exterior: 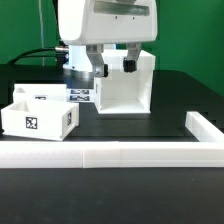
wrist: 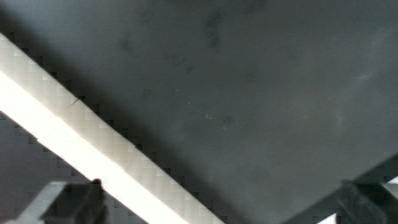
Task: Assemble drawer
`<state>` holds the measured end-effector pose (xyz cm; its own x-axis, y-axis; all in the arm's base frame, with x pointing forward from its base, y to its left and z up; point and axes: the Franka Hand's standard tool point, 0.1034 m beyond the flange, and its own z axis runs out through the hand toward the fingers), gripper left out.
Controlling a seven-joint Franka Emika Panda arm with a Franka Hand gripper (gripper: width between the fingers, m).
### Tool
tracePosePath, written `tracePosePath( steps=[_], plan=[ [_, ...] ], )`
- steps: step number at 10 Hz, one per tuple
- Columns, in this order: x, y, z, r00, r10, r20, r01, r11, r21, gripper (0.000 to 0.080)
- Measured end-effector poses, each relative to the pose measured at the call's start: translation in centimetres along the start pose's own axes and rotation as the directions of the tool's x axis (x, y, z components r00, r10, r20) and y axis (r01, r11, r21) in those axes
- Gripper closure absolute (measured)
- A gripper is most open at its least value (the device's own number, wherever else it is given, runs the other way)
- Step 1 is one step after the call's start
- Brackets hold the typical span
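Exterior view: drawer housing (exterior: 135,90) stood upright toward the far edge of the bench (exterior: 150,125), about mid-span. Two trays (exterior: 40,118) sat close together by the exterior view's left edge. Rail (exterior: 110,155) ran along the near edge. Jaws hung spread apart in front of the housing, gripping nothing; contact unclear.

Wrist view: fingertips (wrist: 63,205) wide apart above dark bench (wrist: 231,90). Rail (wrist: 71,120) crossed beneath them.

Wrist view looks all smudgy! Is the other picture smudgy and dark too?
Wrist view: blurry all over; the rail has fuzzy edges, the dark table shows a dull sheen, and the fingers are dim smudges. Exterior view: sharper and evenly lit; the white housing and tray stand out bright against the black table, with only soft shadows.
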<state>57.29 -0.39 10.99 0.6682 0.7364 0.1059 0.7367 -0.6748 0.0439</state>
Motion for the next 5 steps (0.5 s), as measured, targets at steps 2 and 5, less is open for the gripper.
tracePosePath(
  steps=[2,5],
  plan=[
    [-0.01,-0.01,0.00,1.000,0.001,0.000,-0.001,1.000,0.000,0.0150],
    [-0.07,-0.04,0.12,1.000,0.000,0.001,0.000,1.000,0.002,0.0150]
  ],
)
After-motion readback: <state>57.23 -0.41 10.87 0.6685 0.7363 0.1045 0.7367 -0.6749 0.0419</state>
